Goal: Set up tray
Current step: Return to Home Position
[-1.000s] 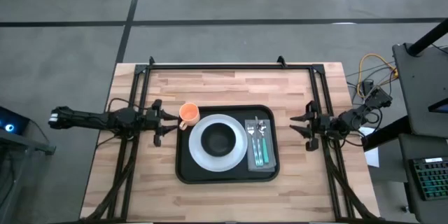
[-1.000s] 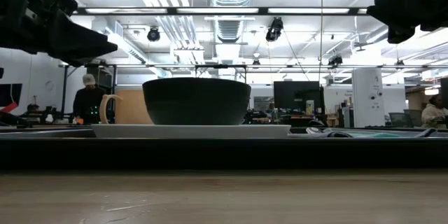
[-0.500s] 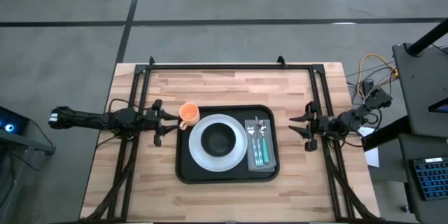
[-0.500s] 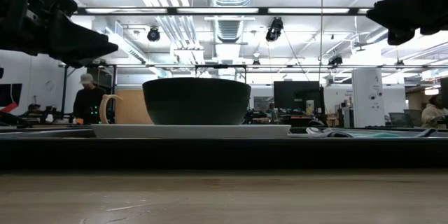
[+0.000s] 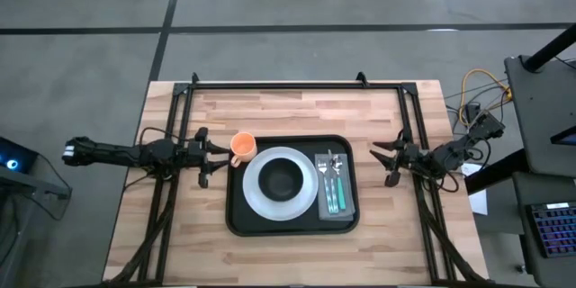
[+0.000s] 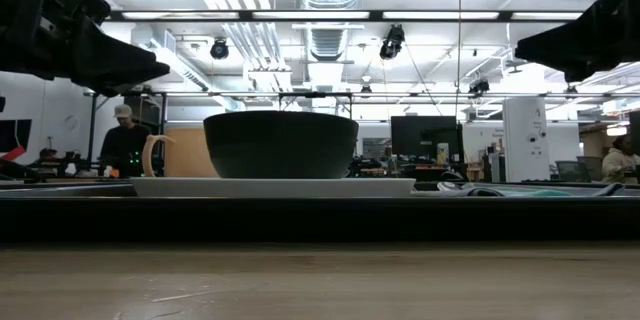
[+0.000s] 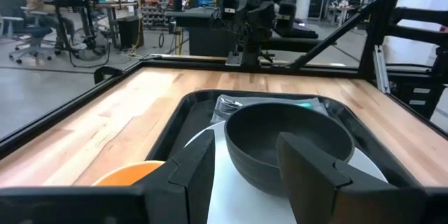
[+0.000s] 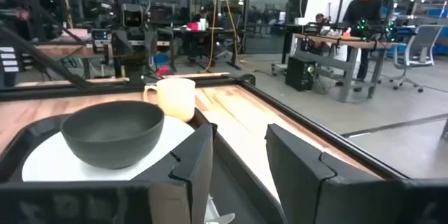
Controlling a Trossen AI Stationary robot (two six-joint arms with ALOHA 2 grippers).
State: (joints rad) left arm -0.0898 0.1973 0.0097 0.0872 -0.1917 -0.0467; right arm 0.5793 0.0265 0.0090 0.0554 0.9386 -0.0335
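The black tray [image 5: 236,207] lies in the middle of the table. On it a white plate [image 5: 256,200] carries a dark bowl [image 5: 282,178]. On the plate's right a grey napkin [image 5: 349,200] bears teal-handled cutlery [image 5: 333,196]. An orange cup [image 5: 243,146] stands at the tray's far left corner. My left gripper [image 5: 214,157] hovers open just left of the tray, beside the cup, pointing right; its wrist view looks over the bowl [image 7: 290,140]. My right gripper [image 5: 382,164] hovers open off the tray's right edge, pointing left, and sees the bowl [image 8: 112,131] and the cup [image 8: 175,98].
A black metal frame [image 5: 297,84] runs along the table's far edge and down both sides. Bare wood [image 5: 297,112] lies between the tray and that frame, and more lies near the table's front edge. People and desks [image 8: 360,14] stand in the room beyond.
My right gripper has dropped a little and edged toward the tray's right edge, staying open. My left gripper and everything on the tray have kept still.
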